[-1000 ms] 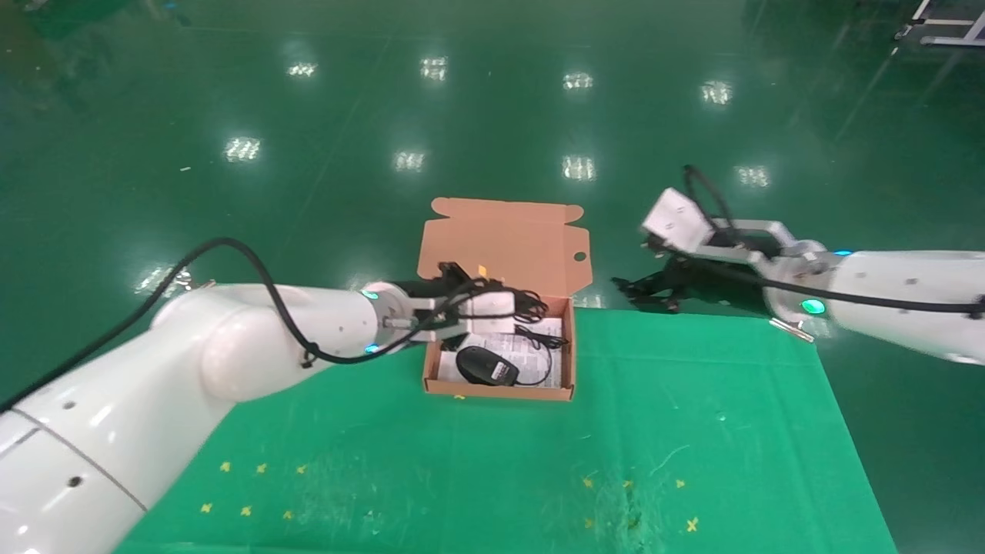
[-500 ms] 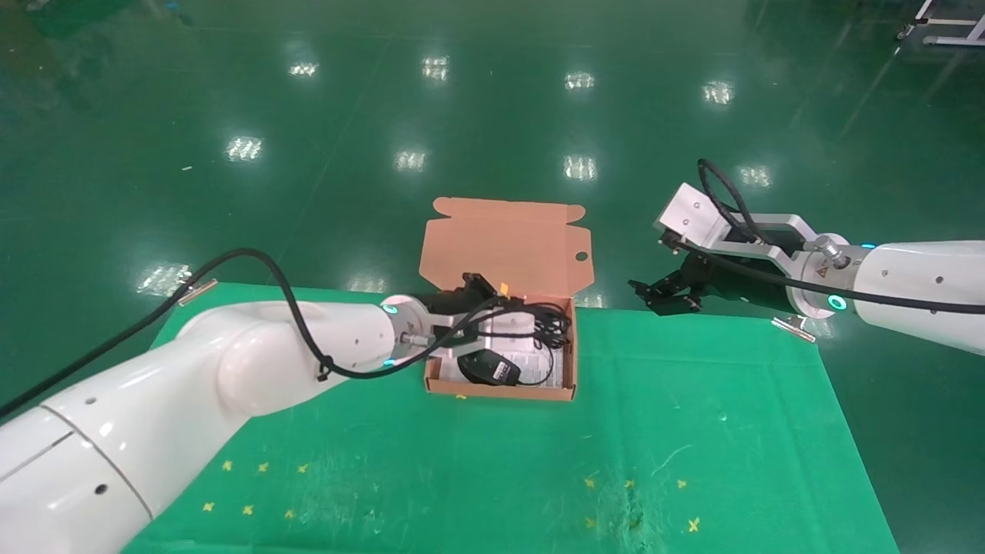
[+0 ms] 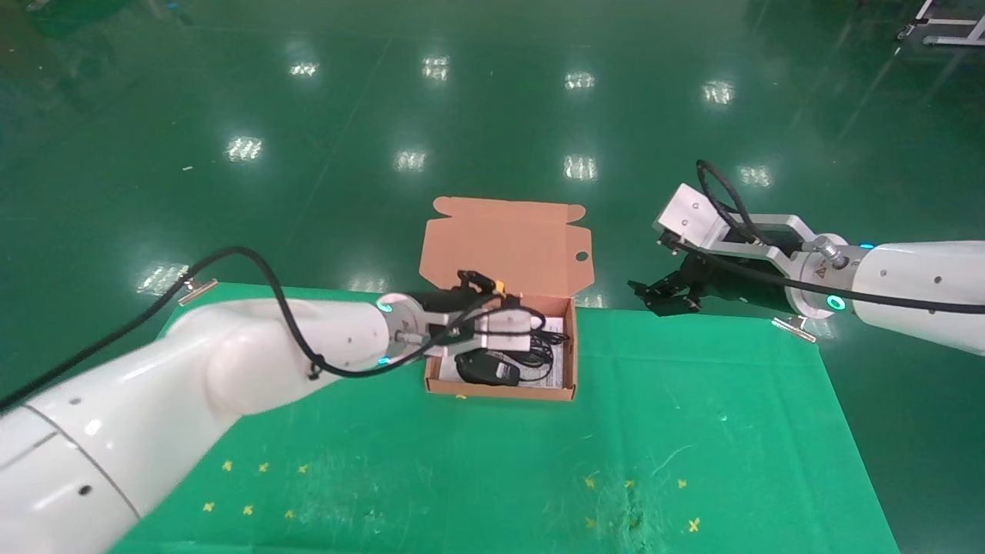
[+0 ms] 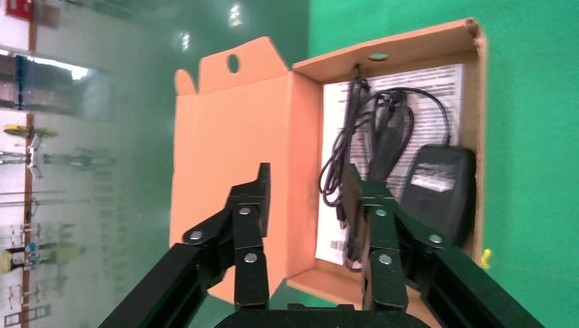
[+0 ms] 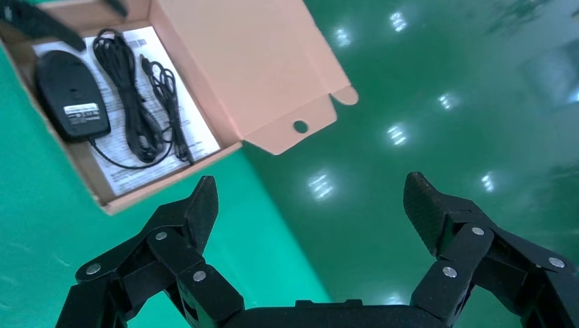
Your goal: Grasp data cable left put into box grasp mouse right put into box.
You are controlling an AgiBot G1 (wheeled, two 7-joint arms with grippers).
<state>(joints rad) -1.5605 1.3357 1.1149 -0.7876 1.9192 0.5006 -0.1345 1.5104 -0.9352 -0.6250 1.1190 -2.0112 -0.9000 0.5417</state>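
Note:
The box (image 3: 499,392) stands open at the far middle of the green mat, its lid (image 3: 504,246) tilted back. The mouse (image 3: 486,368) lies on the white leaflet inside, and the data cable (image 3: 545,348) lies beside it. My left gripper (image 3: 523,335) hovers open and empty over the box. In the left wrist view the gripper (image 4: 307,195) has one finger over the lid (image 4: 232,150) and one over the data cable (image 4: 389,133), next to the mouse (image 4: 437,188). My right gripper (image 3: 666,296) is open and empty beyond the mat's far edge. Its wrist view shows the gripper (image 5: 311,198), mouse (image 5: 72,96) and data cable (image 5: 126,89).
The green mat (image 3: 692,431) covers the table, with small yellow cross marks (image 3: 246,508) near the front. The mouse's thin cord (image 5: 171,102) lies in the box by the lid side. Glossy green floor (image 3: 492,115) lies beyond the table's far edge.
My left gripper rose slightly over the box and let go of the data cable, which now lies inside. My right arm rose slightly.

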